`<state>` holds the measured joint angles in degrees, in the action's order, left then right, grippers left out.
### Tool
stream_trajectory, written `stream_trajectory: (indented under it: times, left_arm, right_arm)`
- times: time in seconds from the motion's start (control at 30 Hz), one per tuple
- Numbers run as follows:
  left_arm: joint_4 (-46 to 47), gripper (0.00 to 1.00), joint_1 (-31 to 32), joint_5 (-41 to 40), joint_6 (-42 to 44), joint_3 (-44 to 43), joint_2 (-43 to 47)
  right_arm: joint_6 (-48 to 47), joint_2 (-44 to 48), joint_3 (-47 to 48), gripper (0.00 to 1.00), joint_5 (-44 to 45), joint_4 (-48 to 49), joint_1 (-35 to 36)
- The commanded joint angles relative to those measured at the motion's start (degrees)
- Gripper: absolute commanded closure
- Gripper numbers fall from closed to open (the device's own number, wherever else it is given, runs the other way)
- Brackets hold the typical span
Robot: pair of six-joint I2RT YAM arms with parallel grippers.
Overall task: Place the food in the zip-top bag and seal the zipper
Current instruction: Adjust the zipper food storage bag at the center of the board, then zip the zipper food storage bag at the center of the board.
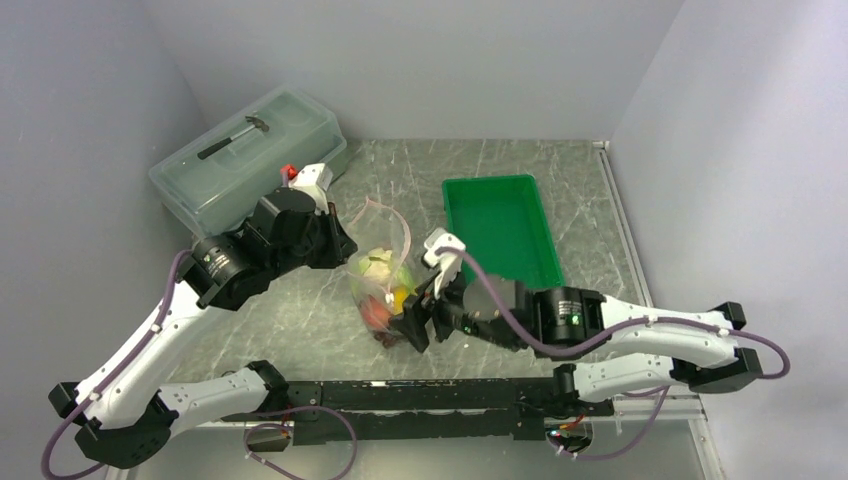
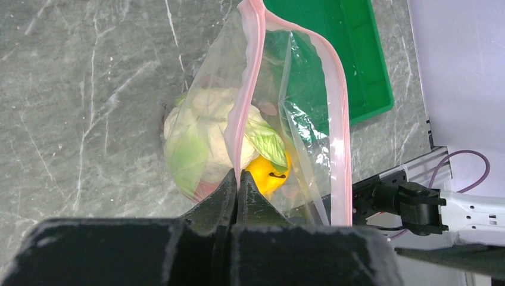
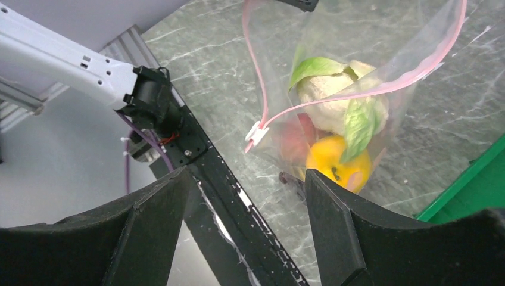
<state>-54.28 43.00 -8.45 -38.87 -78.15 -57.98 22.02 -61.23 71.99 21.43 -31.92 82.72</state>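
The zip-top bag [image 1: 381, 268] hangs over the table's middle, mouth open. My left gripper [image 2: 238, 176] is shut on one side of its pink zipper [image 2: 245, 89]; the other zipper strip [image 2: 339, 119] stands apart from it. Inside lie a white cauliflower [image 2: 205, 122] with green leaves, a yellow bell pepper and a pink-red peach [image 3: 292, 142]. A dark piece [image 3: 293, 178] shows at the bag's bottom. A white slider tab [image 3: 256, 134] sits on the zipper's end. My right gripper [image 3: 247, 179] is open and empty, just short of the bag's lower end [image 1: 420, 318].
A green tray [image 1: 500, 228] lies right of the bag. A translucent lidded box [image 1: 250, 155] with a hammer on top stands at the back left. A black rail [image 1: 430, 395] runs along the near edge. Grey walls enclose the table.
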Motion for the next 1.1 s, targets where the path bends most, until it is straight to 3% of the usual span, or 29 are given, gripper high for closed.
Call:
stream_trajectory:
  times: [0.0,0.1,0.37,0.7,0.87,1.07]
  left_arm:
    - [2.5,1.0,0.2,-0.7,-1.2,-0.8,1.0]
    - [2.7,1.0,0.2,-0.6,-1.1,-0.7,1.1]
    - [2.8,1.0,0.2,-0.2,-1.3,-0.5,1.1]
    - [2.1,1.0,0.2,-0.3,-1.2,-0.9,1.5]
    - [1.9,1.0,0.2,-0.3,-1.2,-0.9,1.8]
    - [1.9,1.0,0.2,-0.4,-1.3,-1.0,1.9]
  right_arm:
    - [-2.0,-2.2,-0.5,0.25,18.3,4.1,7.3]
    - [-2.4,-4.4,-1.8,0.24,26.4,6.3,9.9]
    - [-0.2,-11.4,-2.4,0.23,36.3,9.0,10.3]
    - [-1.0,-16.4,-1.8,0.23,38.6,14.3,10.2]
    - [-1.0,-16.2,-3.4,0.29,39.3,16.8,10.1]
    - [-0.4,-15.2,-5.3,0.46,38.9,17.8,9.6]
